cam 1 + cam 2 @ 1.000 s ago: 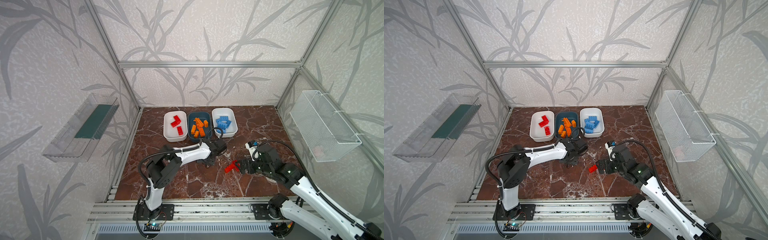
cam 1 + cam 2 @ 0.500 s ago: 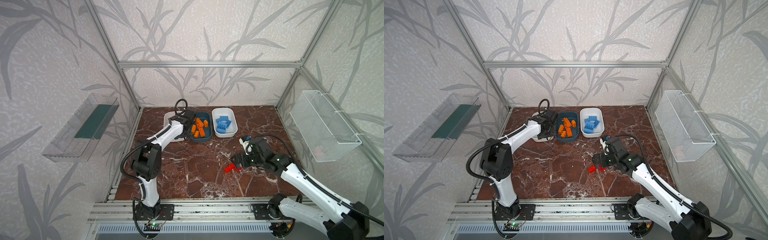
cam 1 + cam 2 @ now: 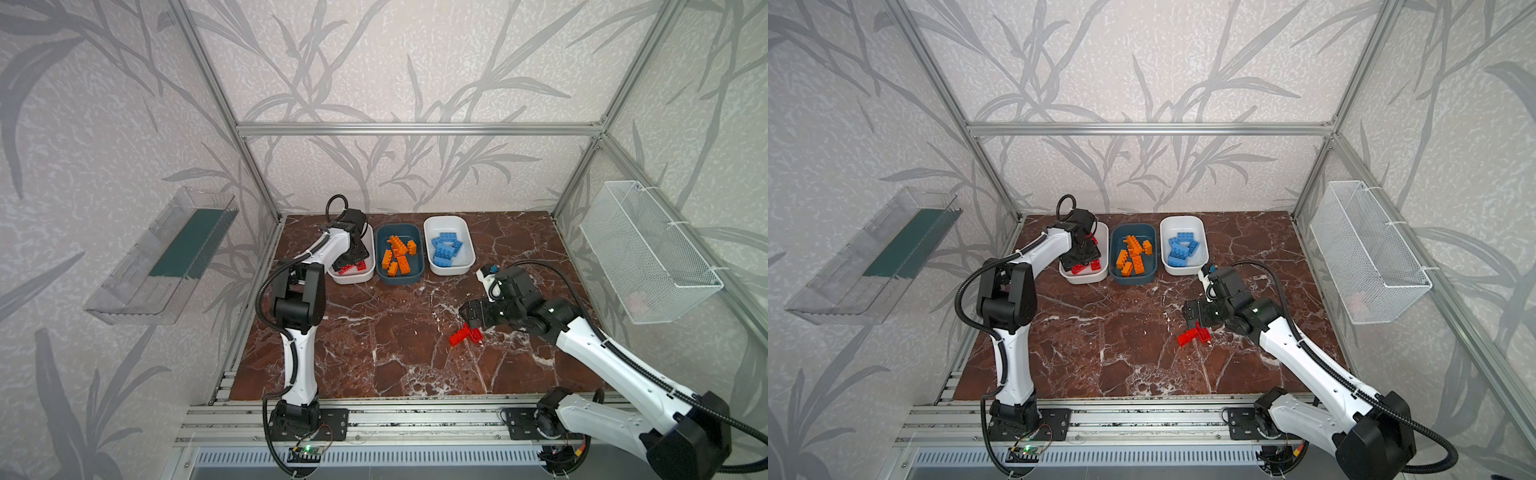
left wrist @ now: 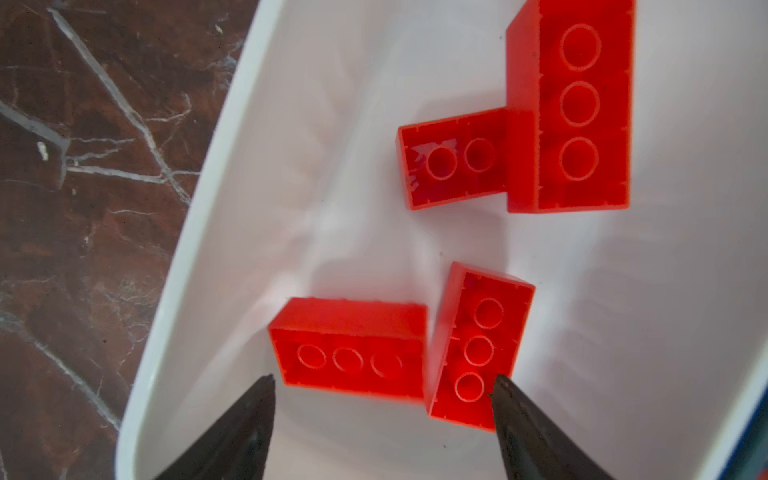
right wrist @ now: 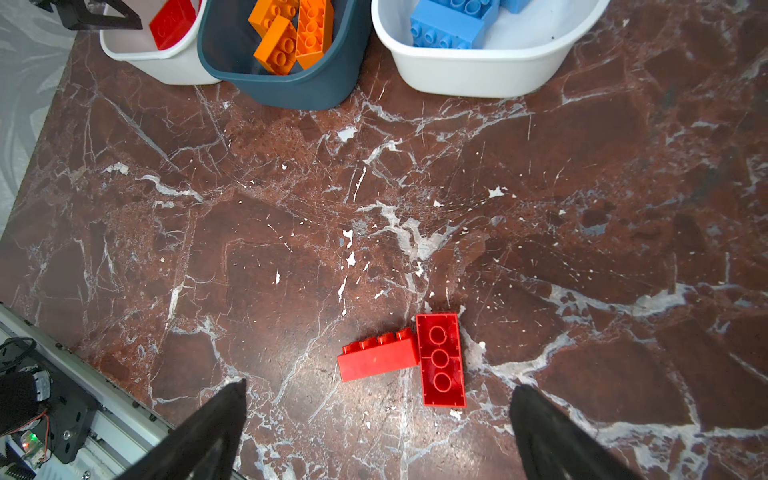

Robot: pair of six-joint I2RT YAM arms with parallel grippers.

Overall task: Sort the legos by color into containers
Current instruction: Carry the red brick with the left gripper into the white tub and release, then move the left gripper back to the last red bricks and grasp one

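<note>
Two red legos (image 3: 465, 335) lie loose on the marble table (image 3: 374, 340), touching each other in an L. In the right wrist view one lies on its side (image 5: 378, 357) and the other is hollow side up (image 5: 441, 359).

A second ago my left arm was low at the middle of the table, just in front of the dark teal container. It has since swung back over the left white container (image 3: 351, 279). The left gripper (image 4: 383, 377) hangs above it with its jaws spread and nothing between them. My right arm has lifted a little. The right gripper (image 5: 380, 384) hovers just above the loose pair, jaws fully apart and empty. The pair has hardly shifted.

The three containers sit in a row at the back of the table.
- **Left white container:** it holds red legos. The left wrist view shows four, all hollow side up. Two (image 4: 349, 349) touch near the fingertips, and two more (image 4: 577, 104) touch farther in.
- **Dark teal container (image 3: 399, 281):** it stands in the middle and holds a heap of orange legos (image 3: 398, 253).
- **Right white container (image 3: 451, 271):** it holds blue legos (image 3: 445, 248).
</note>
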